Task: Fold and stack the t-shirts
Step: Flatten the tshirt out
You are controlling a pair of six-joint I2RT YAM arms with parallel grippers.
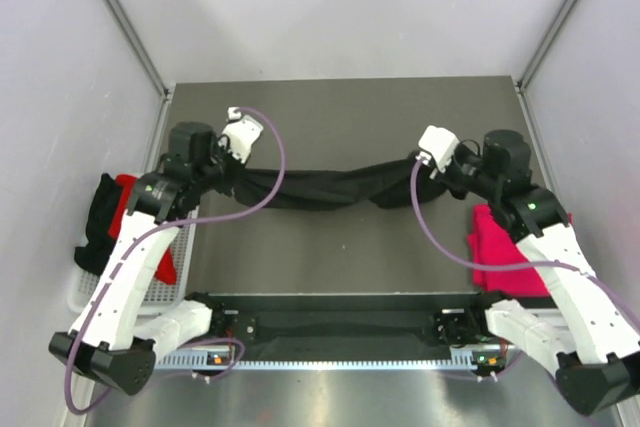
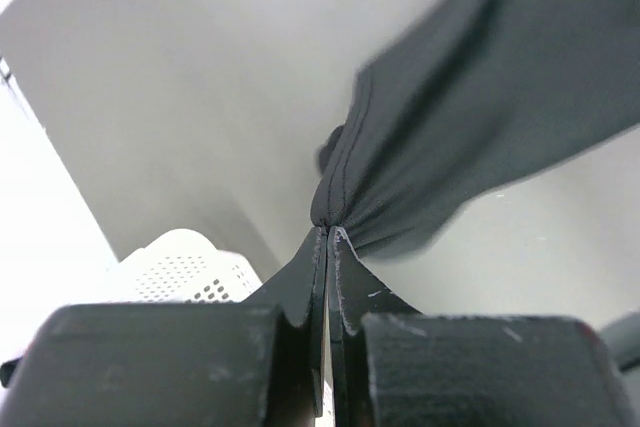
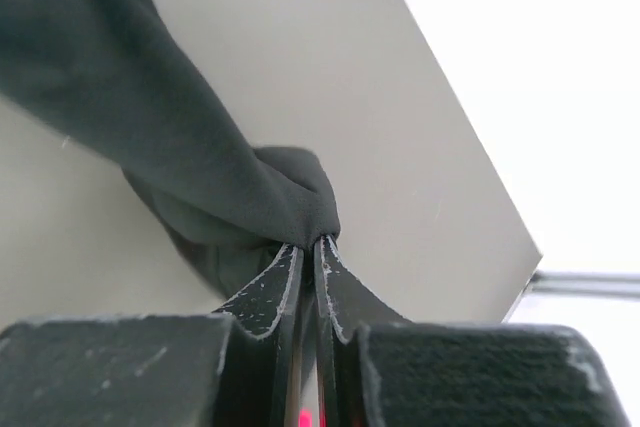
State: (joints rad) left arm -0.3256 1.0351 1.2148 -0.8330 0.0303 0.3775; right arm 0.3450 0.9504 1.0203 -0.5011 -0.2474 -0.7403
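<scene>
A black t-shirt [image 1: 320, 188] hangs stretched between my two grippers above the middle of the dark table. My left gripper [image 1: 236, 179] is shut on its left end; in the left wrist view the cloth [image 2: 470, 117] bunches at the closed fingertips [image 2: 328, 230]. My right gripper [image 1: 418, 169] is shut on its right end; in the right wrist view the cloth [image 3: 200, 157] bunches at the fingertips [image 3: 308, 241]. A pink-magenta t-shirt [image 1: 497, 247] lies at the right, partly under my right arm. Black and red t-shirts [image 1: 110, 212] lie in the basket at the left.
A white plastic basket [image 1: 165, 267] stands at the left edge of the table [image 1: 330, 112], partly under my left arm; it also shows in the left wrist view [image 2: 180, 267]. Grey walls enclose the table at the back and sides.
</scene>
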